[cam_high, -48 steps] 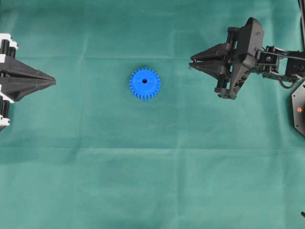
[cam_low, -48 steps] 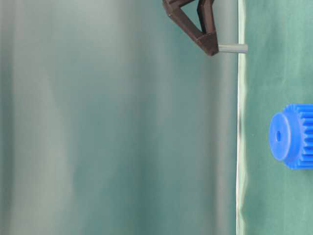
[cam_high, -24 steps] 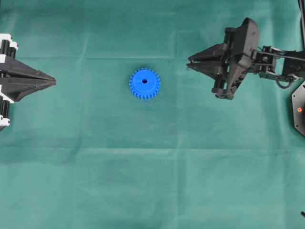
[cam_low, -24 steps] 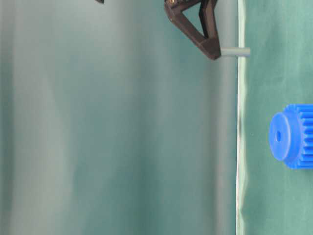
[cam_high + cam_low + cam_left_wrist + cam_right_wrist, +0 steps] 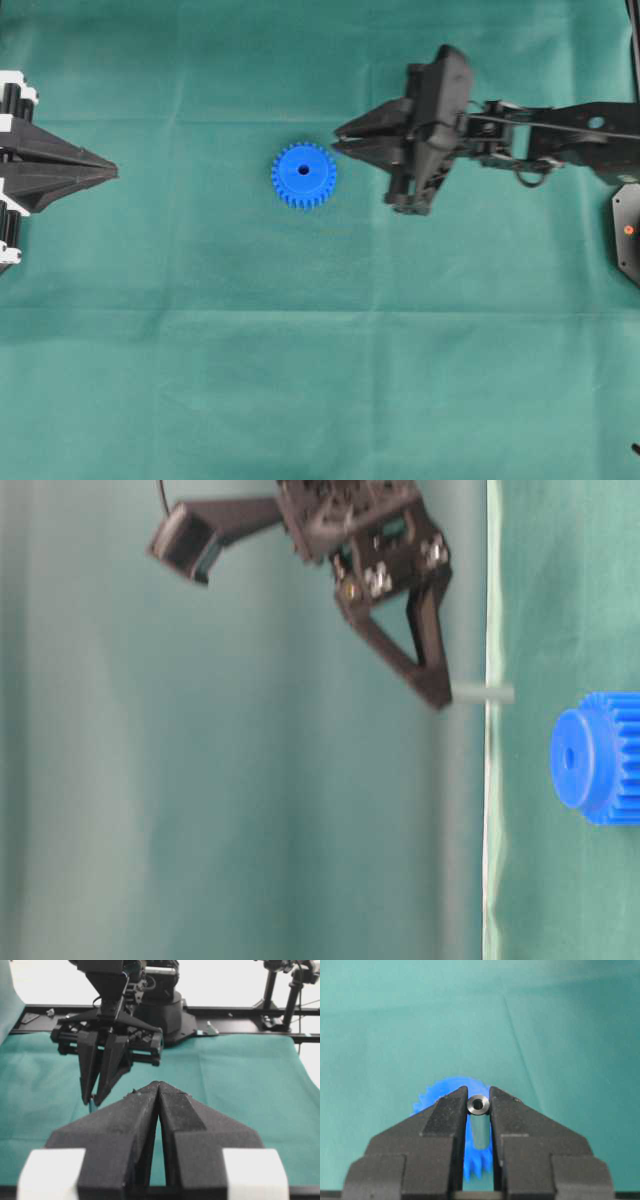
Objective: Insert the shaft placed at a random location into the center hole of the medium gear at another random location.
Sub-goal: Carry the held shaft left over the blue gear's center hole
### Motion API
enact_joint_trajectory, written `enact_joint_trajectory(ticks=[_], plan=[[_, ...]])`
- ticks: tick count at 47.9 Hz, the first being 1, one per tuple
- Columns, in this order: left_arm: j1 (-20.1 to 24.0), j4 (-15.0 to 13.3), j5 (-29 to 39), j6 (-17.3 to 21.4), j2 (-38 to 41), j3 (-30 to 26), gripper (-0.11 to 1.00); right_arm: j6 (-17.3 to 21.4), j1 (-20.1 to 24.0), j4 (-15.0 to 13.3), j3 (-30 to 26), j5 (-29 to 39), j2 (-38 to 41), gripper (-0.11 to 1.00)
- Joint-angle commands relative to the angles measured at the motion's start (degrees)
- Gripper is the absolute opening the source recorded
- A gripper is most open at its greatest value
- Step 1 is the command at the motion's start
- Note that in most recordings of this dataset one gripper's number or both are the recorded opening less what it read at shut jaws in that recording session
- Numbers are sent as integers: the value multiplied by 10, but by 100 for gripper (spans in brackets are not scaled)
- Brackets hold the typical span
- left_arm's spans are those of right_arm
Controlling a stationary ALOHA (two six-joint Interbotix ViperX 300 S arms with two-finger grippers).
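Observation:
The medium gear point(image 5: 303, 175), bright blue and toothed, lies flat on the green cloth with its dark center hole point(image 5: 303, 170) facing up. My right gripper point(image 5: 337, 136) hovers just right of the gear, shut on the shaft point(image 5: 479, 1105), a short grey pin. In the table-level view the shaft point(image 5: 482, 692) sticks out of the fingertips toward the cloth, off to one side of the center hole point(image 5: 570, 758). The gear point(image 5: 442, 1091) shows partly behind the fingers. My left gripper point(image 5: 110, 172) rests at the far left, shut point(image 5: 158, 1084) on nothing.
Green cloth point(image 5: 320, 380) covers the whole table. A black mount with a red light point(image 5: 628, 230) sits at the right edge. A black frame and arm base point(image 5: 170, 1005) stand beyond the cloth's far edge.
My right gripper has carried the shaft leftward, from well right of the gear to just beside it. The gear and the left gripper have not moved.

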Motion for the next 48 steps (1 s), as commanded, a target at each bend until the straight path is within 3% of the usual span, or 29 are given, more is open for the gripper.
enact_joint_trajectory(ticks=[1, 14, 48], plan=[[0, 1, -3, 0, 5, -11, 0, -4, 8, 0, -37, 0, 9, 14], [0, 1, -2, 0, 5, -11, 0, -4, 15, 0, -79, 0, 48, 14], [0, 1, -2, 0, 5, -11, 0, -8, 14, 0, -76, -3, 68, 14]])
